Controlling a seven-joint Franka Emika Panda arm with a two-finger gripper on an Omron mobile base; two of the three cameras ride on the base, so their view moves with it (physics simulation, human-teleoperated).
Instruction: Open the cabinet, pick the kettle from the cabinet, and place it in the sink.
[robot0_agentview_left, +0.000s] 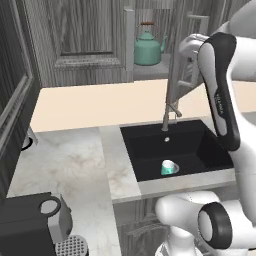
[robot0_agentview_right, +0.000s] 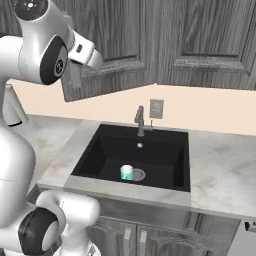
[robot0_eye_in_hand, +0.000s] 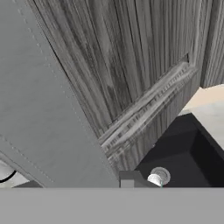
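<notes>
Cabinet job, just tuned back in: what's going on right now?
The cabinet is part-way open: in the left base view one door is swung out and a teal kettle sits on the shelf inside. The arm is raised at that door; the hand view looks close along its panel, and whether the gripper holds the handle cannot be told. The sink holds a small teal cup by the drain. The kettle is not yet picked.

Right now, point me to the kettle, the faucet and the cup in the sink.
kettle (robot0_agentview_left: 147, 50), left base view, on its teal body.
faucet (robot0_agentview_right: 140, 121), right base view, on its upright stem.
cup (robot0_agentview_right: 127, 172), right base view, on its side wall.
</notes>
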